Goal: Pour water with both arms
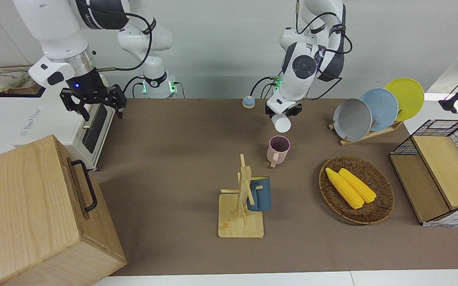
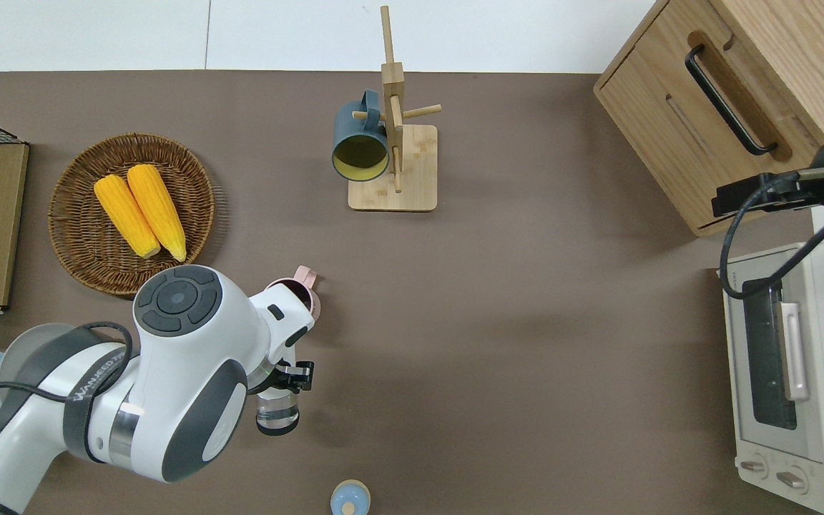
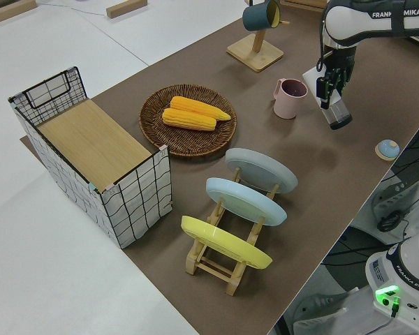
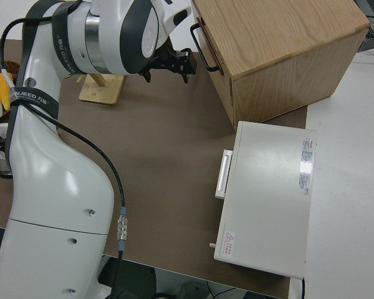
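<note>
My left gripper (image 1: 281,113) (image 2: 287,375) (image 3: 333,87) is shut on a clear bottle (image 1: 282,122) (image 2: 277,413) (image 3: 338,112) and holds it slightly tilted over the brown mat. The spot is just nearer to the robots than an upright pink mug (image 1: 278,149) (image 3: 290,98). The left arm hides part of the mug in the overhead view (image 2: 306,295). A small blue lid (image 1: 248,102) (image 2: 350,497) lies near the robots' edge. My right gripper (image 1: 92,104) (image 4: 168,62) is open and empty, over the gap between the toaster oven and the wooden box.
A mug tree with a dark blue mug (image 1: 259,194) (image 2: 360,146) stands farther out. A wicker basket (image 1: 380,210) with two corn cobs, a plate rack (image 1: 372,111) and a wire basket (image 1: 439,171) are toward the left arm's end. The toaster oven (image 2: 784,357) and wooden box (image 1: 34,214) are toward the right arm's end.
</note>
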`<act>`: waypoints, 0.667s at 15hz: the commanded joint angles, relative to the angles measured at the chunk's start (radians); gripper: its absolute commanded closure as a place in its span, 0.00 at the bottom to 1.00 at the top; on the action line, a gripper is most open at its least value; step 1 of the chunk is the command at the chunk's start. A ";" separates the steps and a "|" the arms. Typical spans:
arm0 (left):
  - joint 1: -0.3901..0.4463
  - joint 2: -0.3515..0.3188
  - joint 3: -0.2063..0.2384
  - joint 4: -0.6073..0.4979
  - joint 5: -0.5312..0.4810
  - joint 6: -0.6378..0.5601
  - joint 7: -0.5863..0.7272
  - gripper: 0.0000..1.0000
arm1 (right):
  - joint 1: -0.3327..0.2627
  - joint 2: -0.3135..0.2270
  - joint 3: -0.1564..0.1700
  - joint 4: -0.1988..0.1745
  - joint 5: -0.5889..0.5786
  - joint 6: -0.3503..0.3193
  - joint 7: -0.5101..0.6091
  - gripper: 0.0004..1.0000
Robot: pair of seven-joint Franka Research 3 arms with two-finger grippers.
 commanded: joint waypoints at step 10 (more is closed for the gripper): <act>0.026 0.038 0.002 0.144 0.002 -0.183 0.006 1.00 | -0.007 -0.024 0.023 -0.023 0.006 0.013 -0.017 0.01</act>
